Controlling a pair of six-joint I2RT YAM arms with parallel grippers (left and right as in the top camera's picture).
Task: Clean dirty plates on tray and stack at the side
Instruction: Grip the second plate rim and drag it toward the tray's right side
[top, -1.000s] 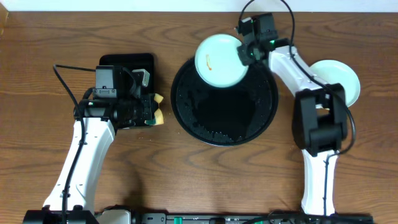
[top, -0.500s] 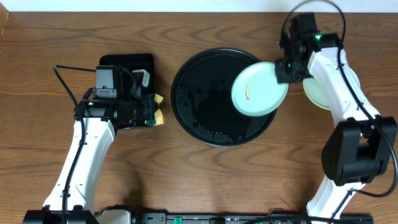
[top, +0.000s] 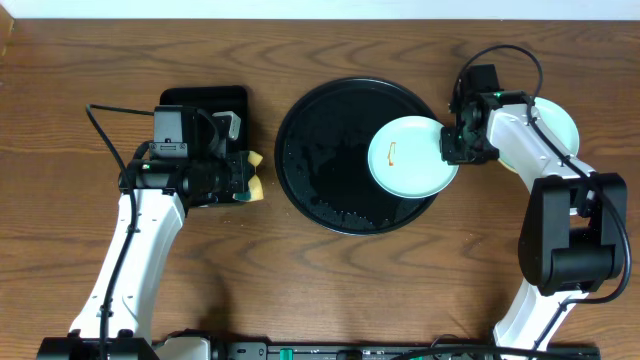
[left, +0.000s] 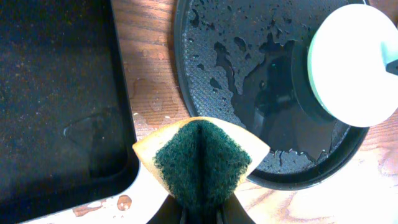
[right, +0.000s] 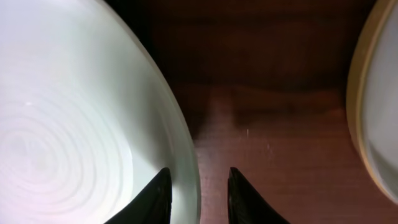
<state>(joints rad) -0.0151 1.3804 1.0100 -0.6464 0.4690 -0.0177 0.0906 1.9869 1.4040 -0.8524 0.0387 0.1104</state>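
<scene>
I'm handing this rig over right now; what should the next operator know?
Left gripper: shut on sponge, beside the tray.
Right gripper: fingers straddle the rim of the smeared mint plate over the tray's right side; grip unclear.
Done: at least one side plate sits on the table at right.
Left: scrub the mint plate, stack it there.

White arm links (top: 128, 250), black joints (top: 555, 235) and wrist housings, thin black cables (top: 90, 108), dark tapered gripper fingers (right: 157, 196)
</scene>
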